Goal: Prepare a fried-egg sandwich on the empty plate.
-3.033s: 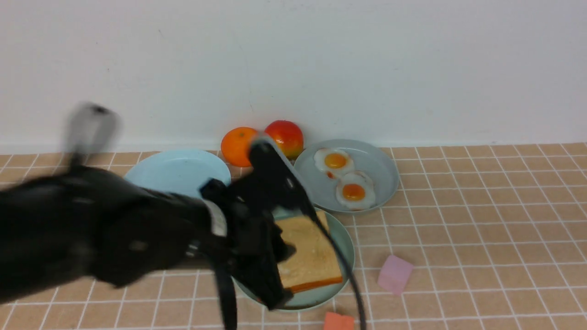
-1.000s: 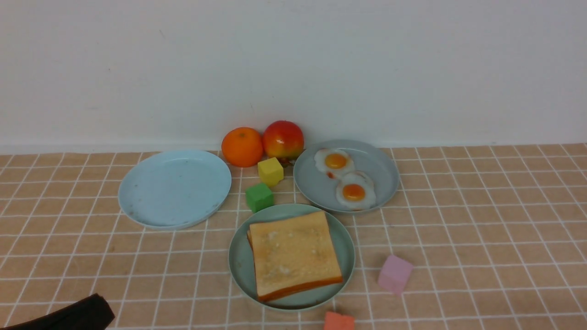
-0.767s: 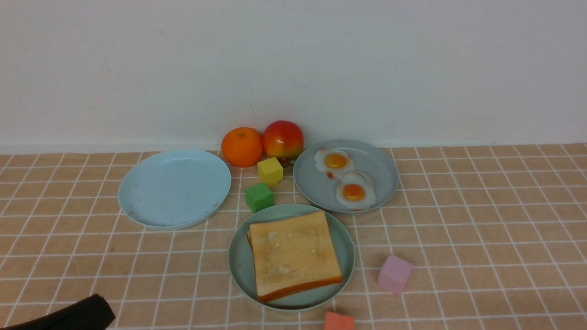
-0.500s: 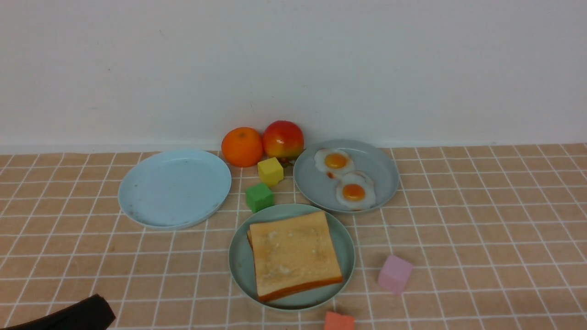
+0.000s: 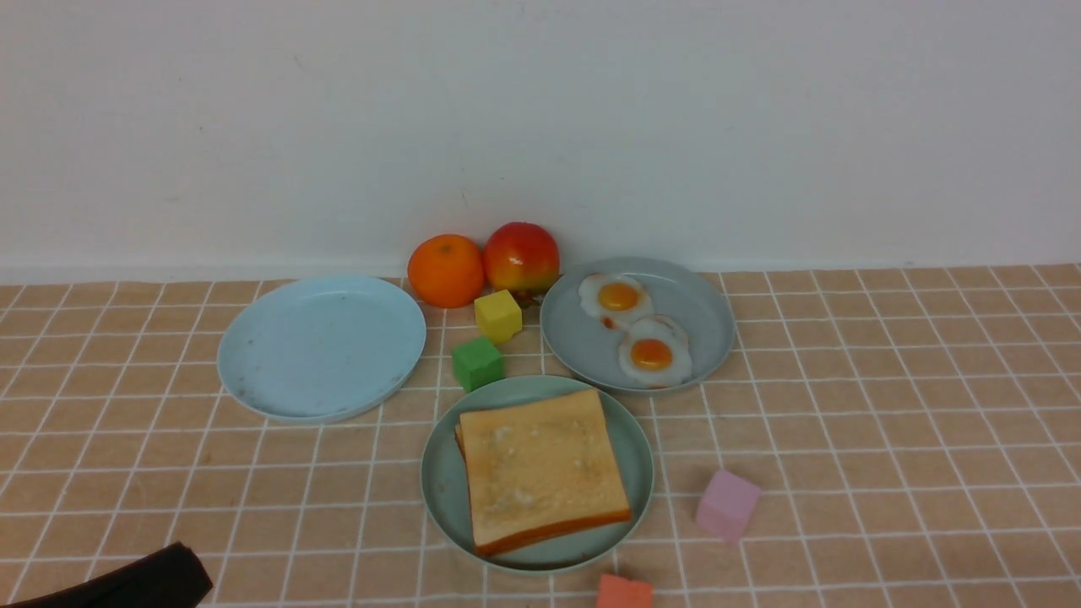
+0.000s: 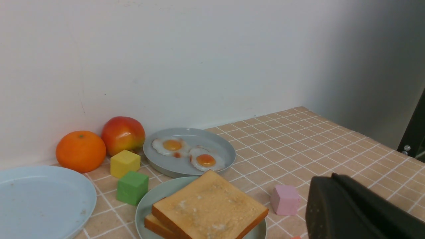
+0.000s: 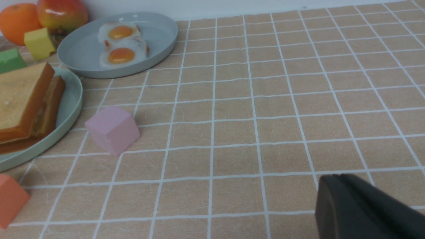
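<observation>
Two golden-brown toast slices [image 5: 540,460] lie stacked on the mint-green plate [image 5: 439,481] at the front centre; no egg shows between them. They also show in the left wrist view [image 6: 209,205] and the right wrist view [image 7: 20,96]. Two fried eggs [image 5: 652,355] lie on the grey-blue plate [image 5: 701,312] behind. My left gripper [image 6: 332,177] is shut and empty, pulled back to the front left; only a bit of that arm [image 5: 127,583] shows in the front view. My right gripper [image 7: 337,176] is shut and empty, low over the cloth to the right.
A pale sky-blue plate [image 5: 321,346] sits at the left. An orange [image 5: 445,270] and an apple [image 5: 522,256] stand by the wall. A yellow cube [image 5: 497,315], green cube [image 5: 477,363], pink cube [image 5: 726,505] and orange-red cube [image 5: 625,591] lie around the mint-green plate.
Three seconds ago my left arm was over the mint-green plate at the toast; it has since pulled back to the front left corner. Nothing has moved in the last second.
</observation>
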`<control>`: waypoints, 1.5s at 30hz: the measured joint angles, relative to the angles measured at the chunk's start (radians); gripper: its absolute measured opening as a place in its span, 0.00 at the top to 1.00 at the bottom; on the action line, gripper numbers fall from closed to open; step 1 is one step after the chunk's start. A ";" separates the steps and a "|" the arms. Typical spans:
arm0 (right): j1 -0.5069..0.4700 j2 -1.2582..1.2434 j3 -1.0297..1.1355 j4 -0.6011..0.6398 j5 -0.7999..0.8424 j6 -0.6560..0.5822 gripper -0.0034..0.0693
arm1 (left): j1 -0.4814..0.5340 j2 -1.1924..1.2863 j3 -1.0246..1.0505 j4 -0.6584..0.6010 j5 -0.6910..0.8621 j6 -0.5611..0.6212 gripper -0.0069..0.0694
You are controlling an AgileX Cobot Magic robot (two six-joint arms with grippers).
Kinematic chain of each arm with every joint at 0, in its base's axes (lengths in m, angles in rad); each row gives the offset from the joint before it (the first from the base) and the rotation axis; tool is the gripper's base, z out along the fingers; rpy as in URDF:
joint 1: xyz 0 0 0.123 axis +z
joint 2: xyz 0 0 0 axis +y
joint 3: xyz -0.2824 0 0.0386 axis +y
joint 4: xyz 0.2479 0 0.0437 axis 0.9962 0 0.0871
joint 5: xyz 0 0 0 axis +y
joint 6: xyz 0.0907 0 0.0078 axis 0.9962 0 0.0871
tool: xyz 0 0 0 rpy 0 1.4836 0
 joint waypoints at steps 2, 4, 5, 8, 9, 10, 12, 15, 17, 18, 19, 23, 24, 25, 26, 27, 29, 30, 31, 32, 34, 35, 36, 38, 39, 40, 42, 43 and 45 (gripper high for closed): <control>0.000 0.000 0.000 0.000 0.000 0.000 0.95 | 0.000 0.000 0.000 0.000 -0.003 0.000 0.91; 0.000 0.000 0.000 0.000 0.000 0.000 0.95 | 0.000 0.000 0.000 0.000 -0.007 0.000 0.91; 0.000 0.000 0.000 0.000 0.000 0.000 0.95 | 0.000 0.000 0.000 0.000 -0.013 0.000 0.91; 0.000 0.000 0.000 0.000 0.000 0.000 0.95 | 0.013 0.000 0.021 0.000 -0.083 0.000 0.91; 0.000 0.000 0.000 0.000 0.001 0.000 0.95 | 0.032 0.000 0.027 0.004 -0.105 -0.003 0.91; 0.000 0.000 -0.001 0.000 0.001 0.000 0.95 | 0.037 0.000 0.028 0.006 -0.105 -0.005 0.91; 0.000 0.000 -0.001 0.000 0.001 0.000 0.95 | 0.135 -0.015 0.032 0.066 -0.120 -0.053 0.93; 0.000 0.000 -0.001 0.000 0.002 0.000 0.94 | 0.297 -0.068 0.032 0.183 -0.061 -0.167 0.93; 0.000 0.000 -0.001 0.000 0.002 0.000 0.94 | 0.396 -0.107 0.032 0.243 0.008 -0.255 0.93; 0.000 0.000 -0.001 0.000 0.002 0.000 0.94 | 0.437 -0.135 0.032 0.265 0.042 -0.294 0.93; 0.000 0.000 -0.001 0.000 0.002 0.000 0.93 | 0.477 -0.151 0.032 0.285 0.069 -0.331 0.93; 0.000 0.000 -0.001 0.002 0.003 0.000 0.93 | 0.637 -0.225 0.044 0.344 0.281 -0.451 0.93; 0.000 0.000 -0.001 0.002 0.003 0.000 0.92 | 0.660 -0.227 0.060 0.349 0.315 -0.460 0.93; 0.000 0.000 -0.001 0.002 0.003 0.000 0.92 | 0.660 -0.227 0.060 0.349 0.321 -0.461 0.93; 0.000 0.000 -0.001 0.003 0.003 0.000 0.92 | 0.677 -0.227 0.083 0.351 0.343 -0.464 0.93; 0.000 0.000 -0.001 0.003 0.003 0.000 0.92 | 0.687 -0.227 0.107 0.351 0.361 -0.467 0.93; 0.000 0.000 -0.001 0.003 0.003 0.000 0.91 | 0.692 -0.227 0.133 0.352 0.437 -0.470 0.93; 0.000 0.000 -0.001 0.003 0.003 0.000 0.91 | 0.692 -0.227 0.137 0.352 0.456 -0.471 0.93; 0.000 0.000 -0.001 0.003 0.003 0.000 0.91 | 0.692 -0.227 0.139 0.352 0.472 -0.471 0.93; 0.000 0.000 -0.001 0.003 0.003 0.000 0.91 | 0.692 -0.227 0.139 0.352 0.479 -0.471 0.93; 0.000 0.000 -0.001 0.003 0.003 0.000 0.90 | 0.692 -0.227 0.139 0.352 0.479 -0.471 0.93; 0.000 0.000 -0.001 0.003 0.003 0.000 0.90 | 0.692 -0.227 0.139 0.352 0.479 -0.471 0.93; 0.000 0.000 -0.001 0.003 0.003 0.000 0.90 | 0.692 -0.227 0.139 0.352 0.479 -0.471 0.93; 0.000 0.000 -0.001 0.003 0.003 0.000 0.89 | 0.692 -0.227 0.139 0.352 0.479 -0.471 0.93; 0.000 0.000 -0.001 0.003 0.003 0.000 0.89 | 0.692 -0.227 0.139 0.352 0.479 -0.471 0.93; 0.000 0.000 -0.001 0.003 0.003 0.000 0.89 | 0.692 -0.227 0.139 0.352 0.479 -0.471 0.93; 0.000 0.000 -0.001 0.003 0.003 0.000 0.88 | 0.692 -0.227 0.139 0.352 0.479 -0.471 0.93; 0.000 0.000 -0.001 0.003 0.003 0.000 0.88 | 0.692 -0.227 0.139 0.352 0.479 -0.471 0.93; 0.000 0.000 -0.001 0.003 0.003 0.000 0.88 | 0.693 -0.227 0.139 0.352 0.479 -0.471 0.93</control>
